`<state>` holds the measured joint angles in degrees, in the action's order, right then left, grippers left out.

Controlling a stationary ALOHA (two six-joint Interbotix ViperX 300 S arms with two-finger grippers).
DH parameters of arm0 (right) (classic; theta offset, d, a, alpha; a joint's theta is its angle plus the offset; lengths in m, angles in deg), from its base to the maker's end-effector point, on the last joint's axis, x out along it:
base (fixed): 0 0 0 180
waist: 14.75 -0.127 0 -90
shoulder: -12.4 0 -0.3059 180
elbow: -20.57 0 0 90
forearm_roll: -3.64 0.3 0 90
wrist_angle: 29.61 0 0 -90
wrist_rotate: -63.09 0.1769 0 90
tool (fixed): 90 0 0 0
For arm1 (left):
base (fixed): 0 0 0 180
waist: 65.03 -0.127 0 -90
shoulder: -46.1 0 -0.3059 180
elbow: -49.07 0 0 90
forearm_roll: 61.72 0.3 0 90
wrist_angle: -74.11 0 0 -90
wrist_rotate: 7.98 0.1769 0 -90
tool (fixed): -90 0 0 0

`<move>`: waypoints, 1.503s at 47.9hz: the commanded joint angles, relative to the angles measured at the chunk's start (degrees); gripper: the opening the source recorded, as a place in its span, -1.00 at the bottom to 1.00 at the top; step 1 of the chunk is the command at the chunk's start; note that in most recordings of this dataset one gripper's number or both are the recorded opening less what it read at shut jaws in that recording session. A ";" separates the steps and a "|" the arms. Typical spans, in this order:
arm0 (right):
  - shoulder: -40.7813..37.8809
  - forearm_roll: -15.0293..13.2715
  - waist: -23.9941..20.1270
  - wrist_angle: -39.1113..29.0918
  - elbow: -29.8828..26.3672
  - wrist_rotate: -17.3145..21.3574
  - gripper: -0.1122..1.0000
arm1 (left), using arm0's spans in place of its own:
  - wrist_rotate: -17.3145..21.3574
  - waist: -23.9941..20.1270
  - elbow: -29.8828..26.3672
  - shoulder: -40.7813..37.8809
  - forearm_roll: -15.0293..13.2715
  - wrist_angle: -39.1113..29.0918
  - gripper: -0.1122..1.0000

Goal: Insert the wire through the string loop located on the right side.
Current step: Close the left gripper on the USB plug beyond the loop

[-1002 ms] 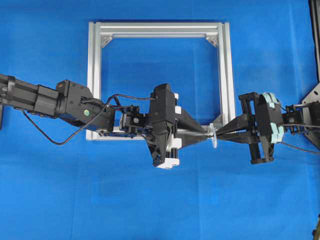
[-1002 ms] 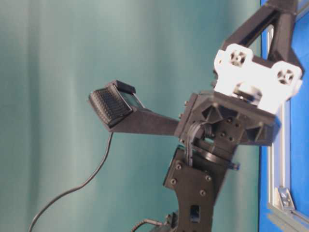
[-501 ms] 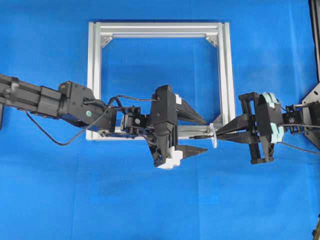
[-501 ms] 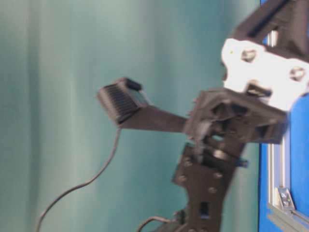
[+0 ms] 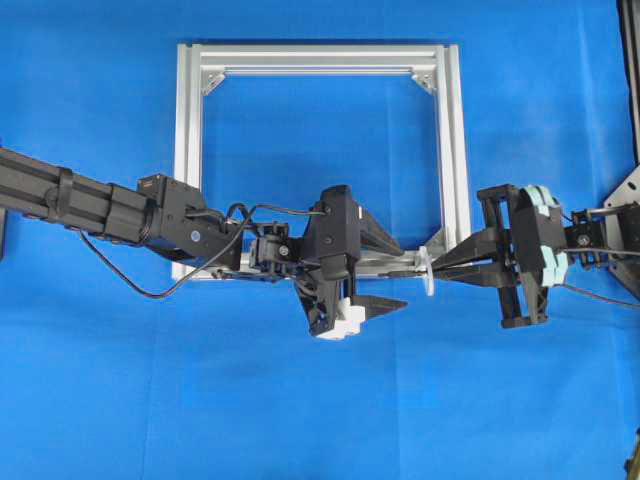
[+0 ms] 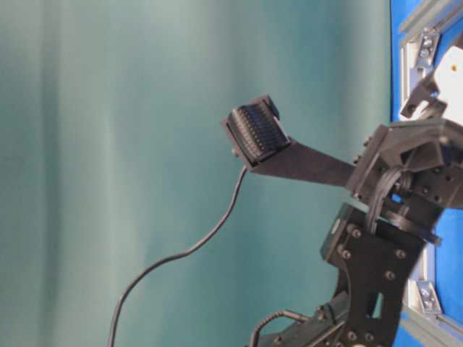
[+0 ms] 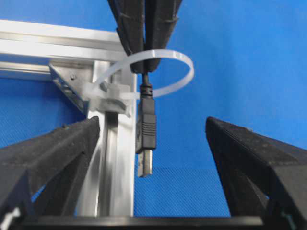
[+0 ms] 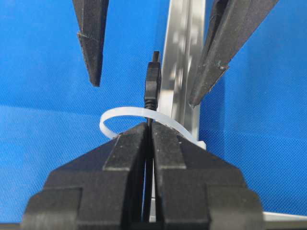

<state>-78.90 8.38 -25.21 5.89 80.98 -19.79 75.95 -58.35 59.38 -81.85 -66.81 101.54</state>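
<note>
The whitish string loop [image 7: 184,72] hangs at the frame's lower right corner [image 5: 428,270]. The wire's black plug [image 7: 146,124] has passed through it, seen from behind in the right wrist view [image 8: 152,84] above the loop [image 8: 115,117]. My right gripper [image 8: 149,125] is shut on the thin wire just behind the loop [image 5: 437,268]. My left gripper [image 7: 153,125] is open, with one finger on each side of the plug and neither touching it [image 5: 404,273].
The square silver aluminium frame [image 5: 190,150] lies flat on the blue cloth, and its lower rail runs just beside the plug. The left arm's cable [image 5: 150,290] loops over the cloth. A black fixture [image 5: 628,200] stands at the right edge.
My left gripper opened from shut and let go of the plug, then its wrist dropped lower. The right gripper stayed shut on the wire at the loop.
</note>
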 commanded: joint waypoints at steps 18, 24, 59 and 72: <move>0.26 0.09 0.09 0.53 -0.88 -0.09 -0.87 | 0.09 -0.18 -1.05 1.05 0.18 0.44 0.74; 0.26 0.09 0.09 0.53 -0.88 -0.18 -0.87 | 0.09 -0.09 -1.05 1.05 0.18 0.44 0.73; 0.26 0.09 0.09 0.53 -0.88 -0.09 -0.87 | 0.70 -0.35 -1.23 1.05 0.18 1.93 -0.24; 0.26 0.00 0.09 0.53 -0.88 -0.18 -0.87 | 1.14 -0.35 -1.05 1.14 0.18 1.32 -0.65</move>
<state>-78.90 8.38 -25.29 5.89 80.98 -19.88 77.01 -58.79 59.03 -81.85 -66.73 102.68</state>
